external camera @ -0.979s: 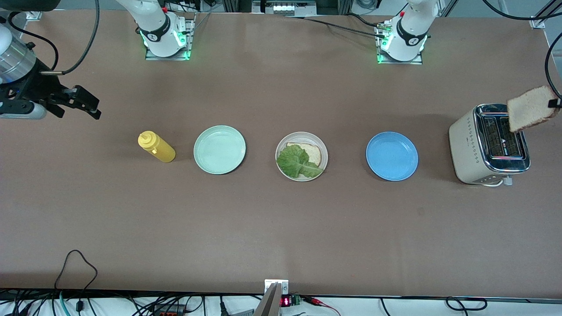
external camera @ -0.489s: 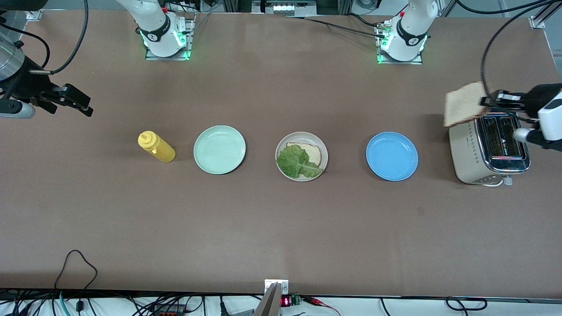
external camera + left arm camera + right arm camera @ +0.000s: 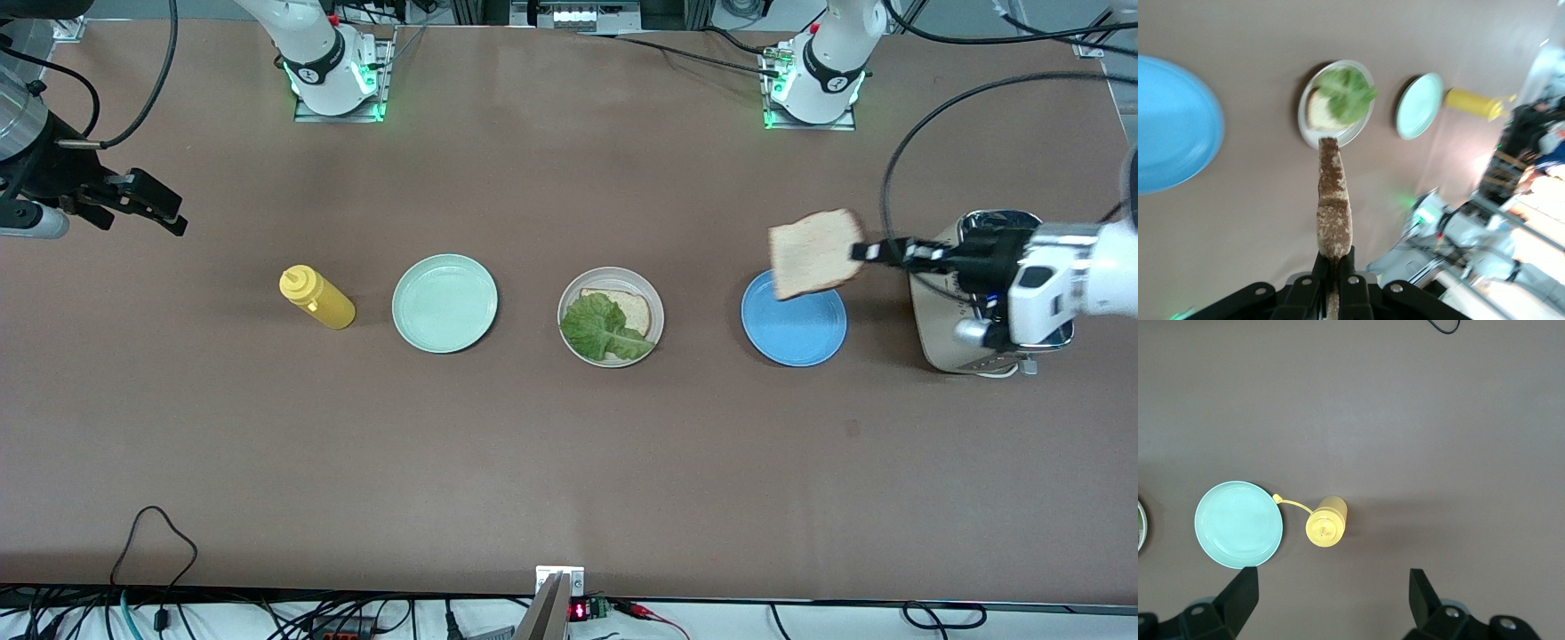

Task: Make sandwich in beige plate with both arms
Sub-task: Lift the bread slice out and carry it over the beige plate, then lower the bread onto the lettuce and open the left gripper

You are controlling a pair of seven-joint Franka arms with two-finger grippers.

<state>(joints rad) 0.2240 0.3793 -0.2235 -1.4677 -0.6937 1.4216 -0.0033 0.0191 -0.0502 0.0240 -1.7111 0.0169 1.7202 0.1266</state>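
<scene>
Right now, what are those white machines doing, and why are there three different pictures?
They are two robot arms bolted to a brown table. One picture looks down from high up; the other two come from small cameras on each arm's wrist. On the table sit a yellow bottle, a green plate, a beige plate with bread and a lettuce leaf, a blue plate and a toaster. The left pincer pinches a bread slice over the blue plate. The right pincer waits open near the bottle.
</scene>
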